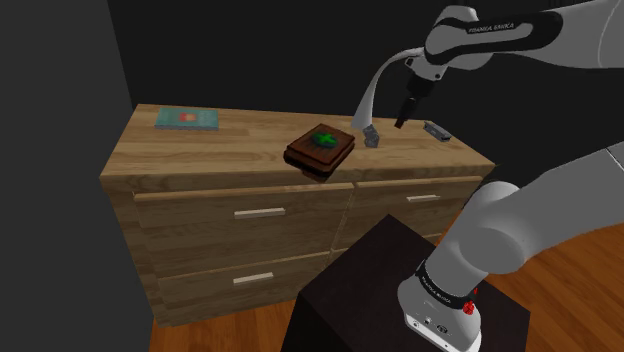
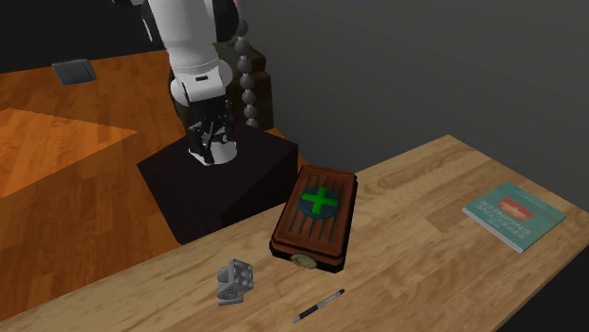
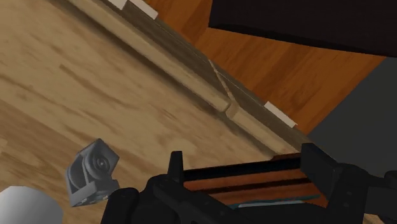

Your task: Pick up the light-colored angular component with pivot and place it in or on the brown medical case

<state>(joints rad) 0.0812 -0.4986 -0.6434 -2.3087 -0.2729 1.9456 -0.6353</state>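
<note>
Wrist view: open hand (image 3: 245, 161) (fingers (image 3: 177, 169) apart) near brown case (image 3: 254, 181); second exterior view: grey component (image 2: 236, 281), perhaps a pen (image 2: 318, 307).

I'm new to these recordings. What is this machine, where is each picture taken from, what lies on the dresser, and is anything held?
This is a white robot arm on a black box stand, ending in a black two-finger gripper. The shoulder view looks from beside the stand; the second exterior view faces the arm across the dresser; the wrist view looks along the gripper. On the dresser top lie a brown case with a green cross, a small grey angular component, a pen and a book. The fingers stand apart above the top, near the component; nothing is held.
</note>
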